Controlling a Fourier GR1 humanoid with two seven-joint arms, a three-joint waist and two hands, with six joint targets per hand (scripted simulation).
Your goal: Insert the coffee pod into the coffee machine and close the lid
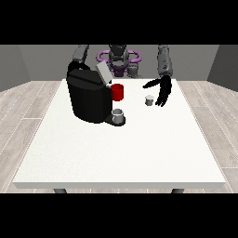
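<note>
1. A large white desk with a smooth, matte, rectangular top is seen from across it; the robot is placed behind its far edge.
2. A black coffee machine, boxy with rounded edges and a dull plastic look, is set on the desk near the far left corner.
3. The lid of the machine, a flat grey slab, is raised and tilted up and back above the machine's top.
4. A red cylindrical part is seen at the machine's right side, just under the raised lid.
5. A small grey cup, round and smooth, is placed on the dark base at the machine's front right.
6. The coffee pod, a small pale grey capsule shaped like a short tapered cup, rests on the desk near the far edge, to the right of the machine and apart from it.
7. The robot hand at the view's right, black and slender, is held just beside the pod on its right, fingers spread and pointing downward, the thumb stretched out to the left above the pod; nothing is held in it.
8. Whether it touches the pod cannot be told.
9. The robot hand at the view's left is hidden behind the machine.
</note>
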